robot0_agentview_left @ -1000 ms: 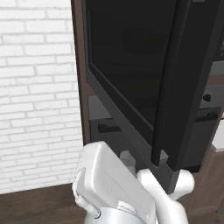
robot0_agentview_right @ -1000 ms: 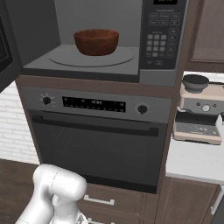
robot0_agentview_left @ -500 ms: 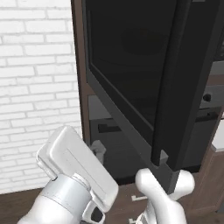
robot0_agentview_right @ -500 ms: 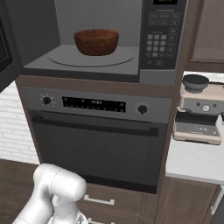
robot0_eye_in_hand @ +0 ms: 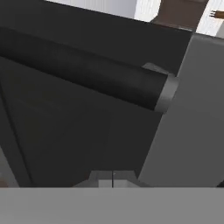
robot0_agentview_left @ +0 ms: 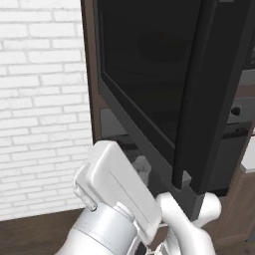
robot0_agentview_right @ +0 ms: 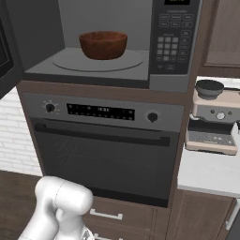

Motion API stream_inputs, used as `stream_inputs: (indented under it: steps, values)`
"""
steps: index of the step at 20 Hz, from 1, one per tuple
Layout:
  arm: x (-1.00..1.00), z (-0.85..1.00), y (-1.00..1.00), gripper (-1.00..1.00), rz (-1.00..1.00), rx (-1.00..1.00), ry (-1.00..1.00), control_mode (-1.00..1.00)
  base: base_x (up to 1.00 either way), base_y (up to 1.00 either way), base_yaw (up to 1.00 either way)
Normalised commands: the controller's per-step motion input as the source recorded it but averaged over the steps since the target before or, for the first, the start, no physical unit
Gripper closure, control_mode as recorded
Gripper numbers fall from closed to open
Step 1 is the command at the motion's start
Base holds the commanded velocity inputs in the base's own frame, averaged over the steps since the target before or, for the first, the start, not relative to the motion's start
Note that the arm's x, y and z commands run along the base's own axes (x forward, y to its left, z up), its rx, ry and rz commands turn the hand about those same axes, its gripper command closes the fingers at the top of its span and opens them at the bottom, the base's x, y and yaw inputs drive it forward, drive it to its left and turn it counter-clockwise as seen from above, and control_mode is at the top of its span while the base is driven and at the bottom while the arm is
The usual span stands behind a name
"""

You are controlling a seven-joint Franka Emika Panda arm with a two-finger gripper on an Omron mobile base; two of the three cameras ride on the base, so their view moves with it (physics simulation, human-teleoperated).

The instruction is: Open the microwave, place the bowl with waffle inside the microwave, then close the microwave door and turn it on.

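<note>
Bowl is in, door stands wide open: time to swing it shut.

The bowl (robot0_agentview_right: 103, 44) sits on the turntable inside the microwave (robot0_agentview_right: 112, 42). The door (robot0_agentview_left: 149, 79) hangs open, its bar handle (robot0_eye_in_hand: 87, 72) crossing the hand view from 9 toward 2 o'clock. Judged best: push flat on the glass near the handle edge, following the hinge arc. The pincer (robot0_eye_in_hand: 113, 178), at 6 o'clock, is pressed together, holding nothing.

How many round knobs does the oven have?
2. One knob sits at the left end of the oven panel, the other knob at the right end, with the display between them. None seem hidden.
</note>
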Motion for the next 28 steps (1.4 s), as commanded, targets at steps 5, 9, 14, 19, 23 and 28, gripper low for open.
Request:
stream_inputs:
  steps: [5, 9, 14, 19, 23, 28]
  values:
    - [-0.02, 0.28, -0.78, 1.00, 0.00, 0.00, -0.08, -1.00, 0.00, 0.00, 0.00]
    - [-0.04, 0.30, -0.85, 1.00, 0.00, 0.00, -0.09, -1.00, 0.00, 0.00, 0.00]
    - [-0.18, 0.32, -0.89, 1.00, 0.00, 0.00, -0.11, -1.00, 0.00, 0.00, 0.00]
    - [-0.01, 0.19, -0.87, 1.00, 0.00, 0.00, -0.01, -1.00, 0.00, 0.00, 0.00]
    - [0.08, 0.10, -0.82, 1.00, 0.00, 0.00, 0.00, -1.00, 0.00, 0.00, 0.00]
    - [0.50, 0.01, -0.63, 1.00, 0.08, 0.00, 0.00, -1.00, 0.00, 0.00, 0.00]
